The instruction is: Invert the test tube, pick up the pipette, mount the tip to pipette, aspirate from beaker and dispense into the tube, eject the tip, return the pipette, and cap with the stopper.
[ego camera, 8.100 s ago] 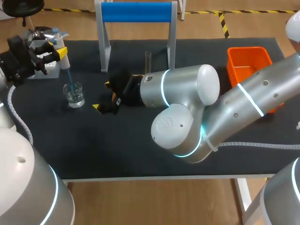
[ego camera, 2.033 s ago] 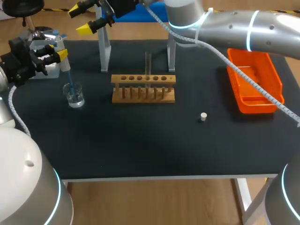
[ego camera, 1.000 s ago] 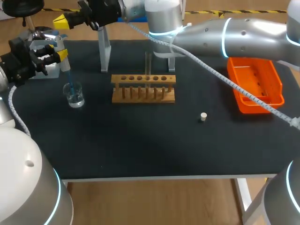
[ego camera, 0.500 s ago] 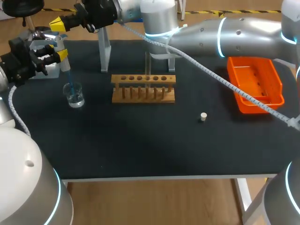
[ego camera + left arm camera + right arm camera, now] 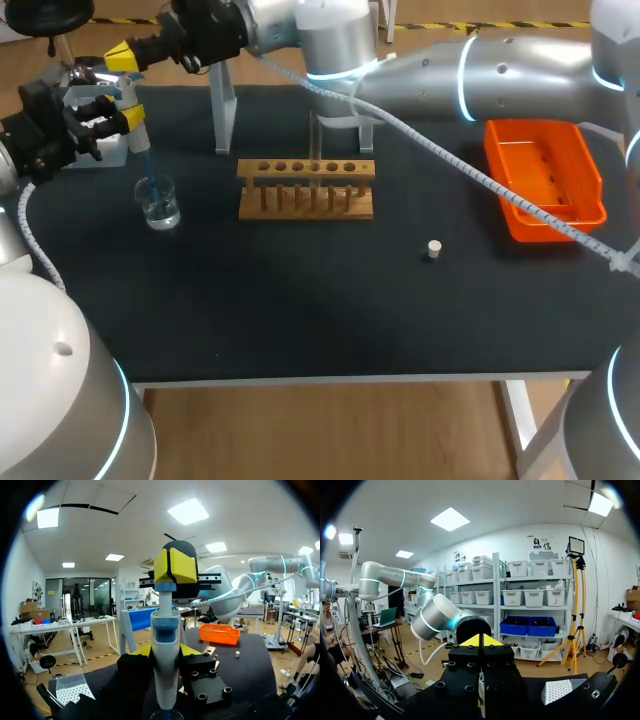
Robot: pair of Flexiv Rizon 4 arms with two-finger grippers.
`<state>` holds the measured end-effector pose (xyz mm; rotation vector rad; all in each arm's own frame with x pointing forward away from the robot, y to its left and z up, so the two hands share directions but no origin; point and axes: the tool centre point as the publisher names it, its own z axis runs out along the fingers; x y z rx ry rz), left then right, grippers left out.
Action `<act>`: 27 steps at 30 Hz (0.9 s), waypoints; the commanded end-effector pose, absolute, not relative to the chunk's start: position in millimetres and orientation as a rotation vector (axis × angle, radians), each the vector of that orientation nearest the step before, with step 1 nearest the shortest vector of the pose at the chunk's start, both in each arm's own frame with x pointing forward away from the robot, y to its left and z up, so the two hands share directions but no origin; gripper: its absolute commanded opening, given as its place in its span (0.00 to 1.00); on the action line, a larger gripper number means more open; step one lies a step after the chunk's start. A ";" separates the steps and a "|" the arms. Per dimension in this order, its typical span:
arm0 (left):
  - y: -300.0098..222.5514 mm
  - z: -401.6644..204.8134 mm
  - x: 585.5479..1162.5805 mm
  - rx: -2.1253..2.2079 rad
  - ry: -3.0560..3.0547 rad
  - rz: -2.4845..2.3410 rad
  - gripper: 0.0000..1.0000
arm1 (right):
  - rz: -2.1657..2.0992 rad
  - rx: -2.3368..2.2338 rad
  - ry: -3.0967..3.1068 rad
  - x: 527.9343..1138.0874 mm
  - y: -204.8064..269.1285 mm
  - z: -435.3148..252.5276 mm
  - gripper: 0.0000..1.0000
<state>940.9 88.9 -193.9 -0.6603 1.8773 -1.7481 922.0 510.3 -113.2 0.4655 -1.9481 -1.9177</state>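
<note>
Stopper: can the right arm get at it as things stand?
Probably yes. The stopper lies alone on the bare mat, apart from the rack and the orange tray, with nothing over it. The right gripper is far off, above the pipette at the far left, so the arm must swing back first.

The right arm [image 5: 520, 75] bars the way behind the rack [image 5: 306, 188]; around the stopper [image 5: 433, 249] the table [image 5: 300, 320] lies open.

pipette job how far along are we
Done: the test tube stands in the rack, and the pipette carries its blue tip. In hand: the left end effector holds the pipette with the tip in the beaker, the right end effector shut at its top. Left: dispensing, ejecting, returning, capping; the stopper lies on the table.
</note>
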 end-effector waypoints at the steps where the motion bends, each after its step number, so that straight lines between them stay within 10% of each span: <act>1: 88.5 -193.8 940.7 -0.661 1.876 -1.747 0.00 | -1.913 0.473 -1.937 925.7 513.9 -116.2 0.00; 27: 88.5 -193.8 940.7 -0.661 1.876 -1.747 0.00 | -1.897 0.454 -1.939 926.2 518.3 -129.8 0.00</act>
